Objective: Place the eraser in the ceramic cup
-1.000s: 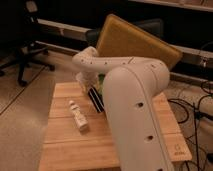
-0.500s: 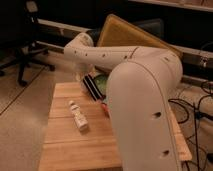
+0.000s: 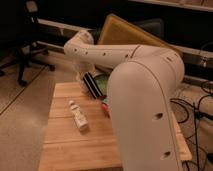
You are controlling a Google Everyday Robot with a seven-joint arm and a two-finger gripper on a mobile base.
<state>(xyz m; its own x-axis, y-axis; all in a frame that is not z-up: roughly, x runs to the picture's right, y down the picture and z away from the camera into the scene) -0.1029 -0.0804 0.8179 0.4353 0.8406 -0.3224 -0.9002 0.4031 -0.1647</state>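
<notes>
camera view: the white arm (image 3: pixel 142 80) is sweeping in from the right and is hiding most of the far side of the bench (image 3: pixel 65 145). the gripper (image 3: pixel 84 74) is hanging over the bench's back edge, and its jaws are sitting closed, seemingly pinching the eraser (image 3: pixel 92 86), a small red piece, at their tips. the gripper's black fingers are slanting down beside the ceramic cup (image 3: pixel 102 83), of which only a green sliver is showing beside the arm (whether the two are touching i cannot tell). a white bottle (image 3: pixel 77 116) is lying near the middle of the bench, and the small red piece (image 3: pixel 105 107) is peeking out by the arm.

the risks, as i am judging them: the eraser is hanging tilted, so on release it may be catching the rim and tipping out onto the bench, and with the cup mostly hidden, the drop could be landing short.
</notes>
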